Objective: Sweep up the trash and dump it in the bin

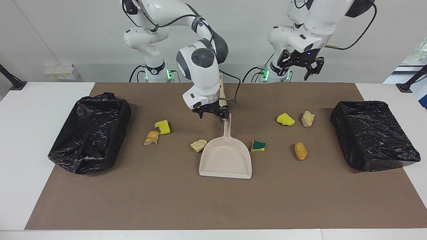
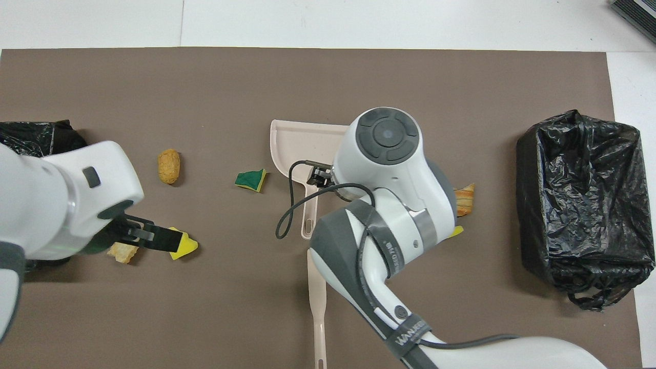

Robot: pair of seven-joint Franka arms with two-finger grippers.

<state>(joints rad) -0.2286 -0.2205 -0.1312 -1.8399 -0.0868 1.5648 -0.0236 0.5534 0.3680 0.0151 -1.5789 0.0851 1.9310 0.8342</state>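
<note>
While both arms stand over the bench (image 1: 50, 100), the right end effector (image 1: 212, 115) hangs low above the top of the beige dustpan's (image 1: 225, 160) handle, its fingers spread and holding nothing; whether a fingertip touches the handle cannot be told. The left end effector (image 1: 299, 66) is raised high over the brown mat (image 1: 213, 203), toward the left arm's end, likewise open and empty. The dustpan lies flat at the middle of the mat, handle pointing toward the robots. The beige brush (image 2: 319, 302) lies in line with that handle, nearer to the robots, mostly hidden under the right arm in the facing view.

The trash lies scattered on the mat. Toward the right arm's end: a yellow sponge chunk (image 1: 162, 127) touching a tan striped bread lump (image 1: 151, 137), and a pale bread lump (image 1: 198, 145) just beside the dustpan's pan. Toward the left arm's end: a green-and-yellow sponge piece (image 1: 258, 145) just beside the pan, an orange-brown croquette (image 1: 300, 150), a second yellow sponge chunk (image 1: 285, 119) and a beige lump (image 1: 307, 118) next to it, these last two nearer to the robots. A black-lined bin (image 1: 89, 131) sits at the right arm's end, and a second black-lined bin (image 1: 373, 135) at the left arm's end.
</note>
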